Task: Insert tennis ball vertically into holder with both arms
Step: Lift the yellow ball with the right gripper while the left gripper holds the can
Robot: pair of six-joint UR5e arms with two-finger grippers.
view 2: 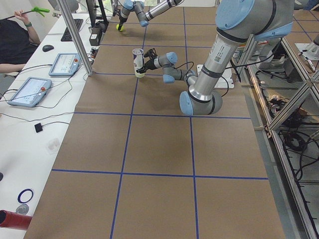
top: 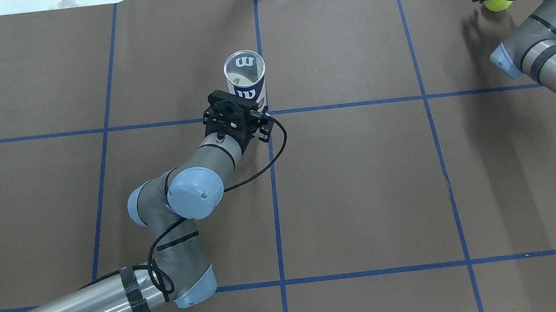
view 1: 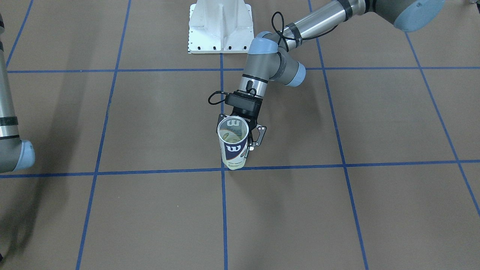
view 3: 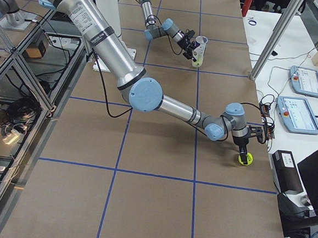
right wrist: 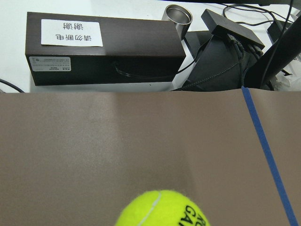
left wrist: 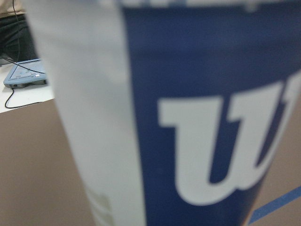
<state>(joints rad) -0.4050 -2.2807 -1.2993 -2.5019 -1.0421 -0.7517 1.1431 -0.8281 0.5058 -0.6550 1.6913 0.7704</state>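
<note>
Brown-papered table (top: 364, 193): tennis ball (top: 498, 4) sits at the far right corner, probably resting, beneath the right gripper (view 3: 245, 151); whether its fingers grip cannot be told. The left gripper (view 1: 242, 135) clamps the upright holder (view 1: 233, 150) mid-table. Hazards: a loose ball grasp dropping it; holder tilt blocking entry.

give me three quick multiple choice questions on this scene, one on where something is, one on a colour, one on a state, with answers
1. Where on the table is the tennis ball, going by the overhead view? A in the middle; B near the far right corner; C at the near left edge.
2. What colour is the band behind the W on the holder? A navy; B red; C green.
3. How does the holder stand? A on its side; B upside down; C upright, mouth open upward.
Answers: B, the ball shows at the overhead view's top right; A, the left wrist view shows a white W on navy; C, the front view looks down into its open rim.
</note>
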